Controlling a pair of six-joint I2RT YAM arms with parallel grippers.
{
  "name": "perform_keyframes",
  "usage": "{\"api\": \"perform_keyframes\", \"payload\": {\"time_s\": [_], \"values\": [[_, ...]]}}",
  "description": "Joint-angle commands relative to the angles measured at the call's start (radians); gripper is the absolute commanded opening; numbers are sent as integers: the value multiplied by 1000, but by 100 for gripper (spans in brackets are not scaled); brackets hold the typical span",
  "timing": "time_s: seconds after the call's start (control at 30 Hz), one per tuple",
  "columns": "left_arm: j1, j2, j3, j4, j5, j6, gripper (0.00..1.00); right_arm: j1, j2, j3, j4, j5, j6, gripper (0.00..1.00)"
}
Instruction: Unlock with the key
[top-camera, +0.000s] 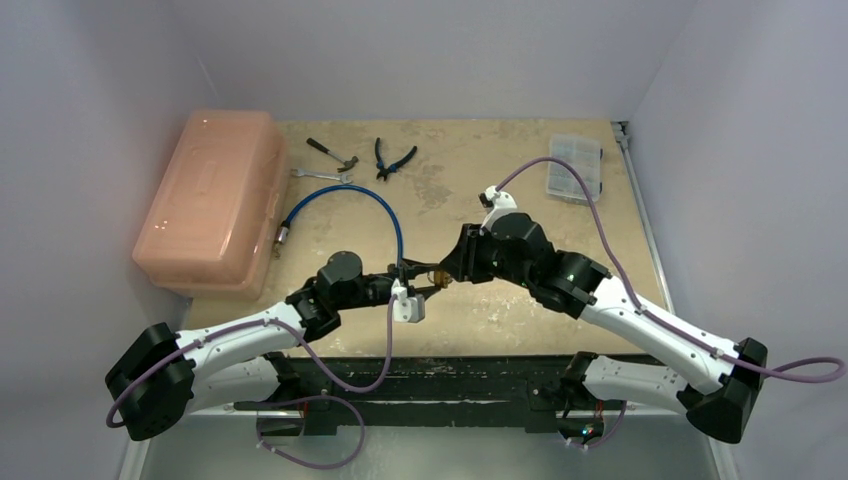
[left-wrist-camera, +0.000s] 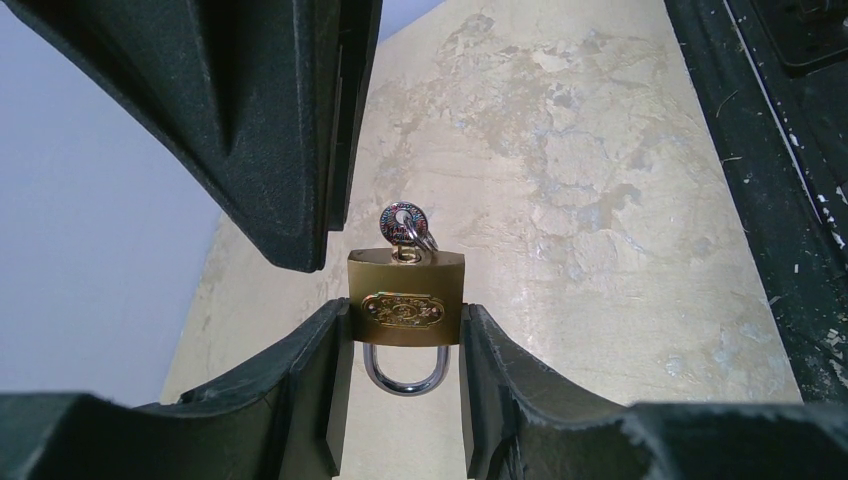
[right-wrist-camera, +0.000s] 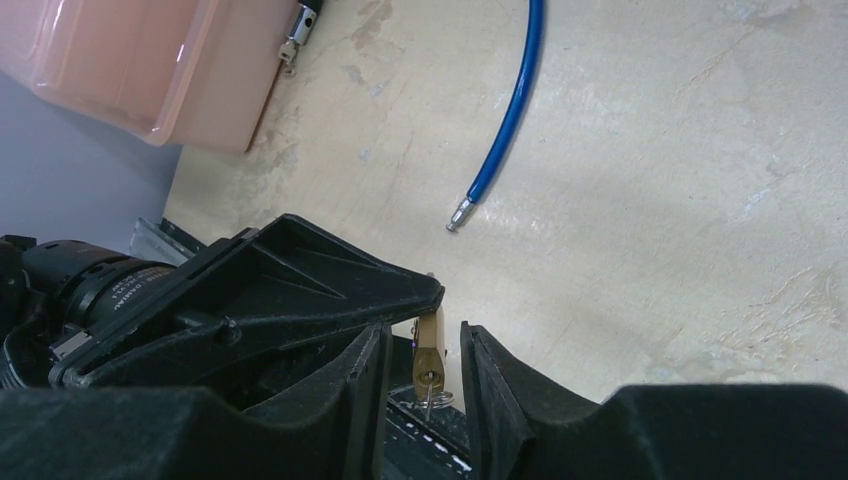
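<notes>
The key (left-wrist-camera: 403, 225) stands in the brass padlock (left-wrist-camera: 405, 290), seen from my left wrist; my left pincer (left-wrist-camera: 405, 312) clamps the padlock's sides. From my right wrist, my right pincer (right-wrist-camera: 425, 335) stands parted astride padlock and key. From above, my left arm (top-camera: 240, 335) and right arm (top-camera: 620, 310) angle inward, meeting over the table (top-camera: 500, 180).

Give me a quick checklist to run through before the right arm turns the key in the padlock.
1. Padlock clamped by the left gripper: ok, both fingers press the brass body.
2. Key seated in the keyhole: ok, only its head and ring stick out.
3. Right gripper closed on the key: not ok, its jaws stand apart on either side.
4. Shackle has room to spring out: cannot tell, it sits between the left fingers.
5. Blue cable clear of the lock: ok, its end lies apart from it.
</notes>
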Motion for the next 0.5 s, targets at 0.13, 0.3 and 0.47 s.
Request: {"api": "perform_keyframes", "payload": {"time_s": [0.13,0.3,0.47], "values": [[-5,-12,49,62,-6,18,0,-2,-43,-19,-6,9,-2,37],[-5,-9,50,62,-15,16,0,-2,-53,-34,0,8,-1,34],[-6,-8,50,61,-18,14,0,-2,-55,-42,-2,3,2,33]]}}
